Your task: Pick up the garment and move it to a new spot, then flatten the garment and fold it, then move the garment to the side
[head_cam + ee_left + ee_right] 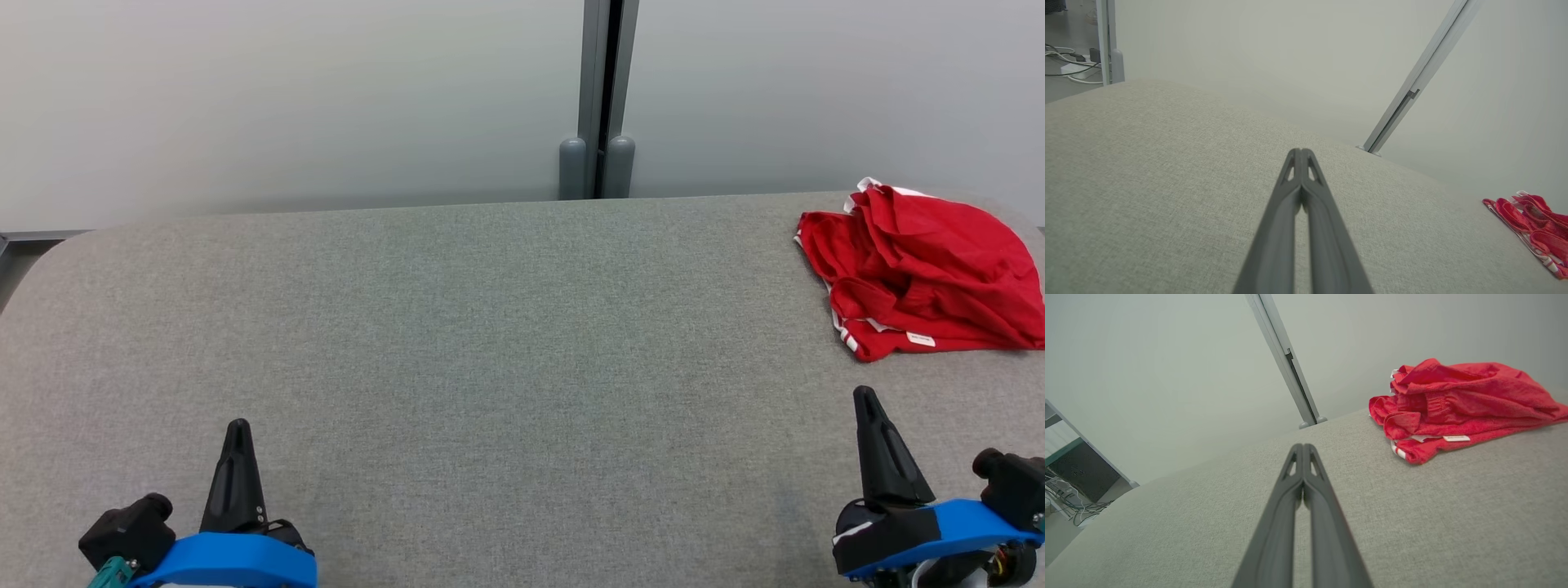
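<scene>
Grey fabric table (457, 327) before pale wall panels (286, 98), grey post (602, 90) between

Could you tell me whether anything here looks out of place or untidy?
The red garment lies crumpled in a heap at the far right corner of the table; nothing else stands out.

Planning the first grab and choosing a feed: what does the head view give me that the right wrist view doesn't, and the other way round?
Head view: the left pincer, shut, at lower left, and the full width of the grey table, with the red garment crumpled at its far right.
Right wrist view: the garment's near side from low down, with its gathered waistband, plus cables on the floor at left.
Both: the garment, the table, the grey post, and the right pincer, shut, empty, short of the garment.
</scene>
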{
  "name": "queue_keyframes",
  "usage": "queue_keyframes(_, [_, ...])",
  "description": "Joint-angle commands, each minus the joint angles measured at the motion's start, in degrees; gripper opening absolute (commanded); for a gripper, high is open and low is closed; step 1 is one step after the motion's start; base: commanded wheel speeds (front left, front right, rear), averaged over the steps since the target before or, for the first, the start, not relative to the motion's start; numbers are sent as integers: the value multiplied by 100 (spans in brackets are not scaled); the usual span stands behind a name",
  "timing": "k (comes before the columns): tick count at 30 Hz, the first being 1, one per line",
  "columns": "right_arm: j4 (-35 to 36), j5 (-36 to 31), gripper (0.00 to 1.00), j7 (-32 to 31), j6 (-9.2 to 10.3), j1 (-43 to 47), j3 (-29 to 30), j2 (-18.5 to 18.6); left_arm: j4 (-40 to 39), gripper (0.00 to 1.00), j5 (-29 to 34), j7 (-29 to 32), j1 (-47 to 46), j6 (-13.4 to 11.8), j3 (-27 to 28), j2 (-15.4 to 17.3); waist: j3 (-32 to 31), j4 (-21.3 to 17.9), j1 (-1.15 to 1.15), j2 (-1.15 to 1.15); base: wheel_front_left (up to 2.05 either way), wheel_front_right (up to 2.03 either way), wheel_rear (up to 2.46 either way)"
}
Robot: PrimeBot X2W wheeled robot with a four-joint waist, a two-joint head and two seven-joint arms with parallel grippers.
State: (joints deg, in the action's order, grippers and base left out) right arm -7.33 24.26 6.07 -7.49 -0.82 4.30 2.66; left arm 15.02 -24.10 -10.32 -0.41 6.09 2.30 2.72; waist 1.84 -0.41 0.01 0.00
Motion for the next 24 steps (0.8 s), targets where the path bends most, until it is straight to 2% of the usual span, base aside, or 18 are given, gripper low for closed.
queue_keyframes(1, [40,339,0,-64,0,-138,34,20,-101,0,-332,70,-186,22,34,14,-4,2,0,0,0,0,0])
queue_keyframes(24, [-162,2258,0,-419,0,-278,92,24,-116,0,-2259,543,-319,62,152,16,-37,10,-1,0,0,0,0])
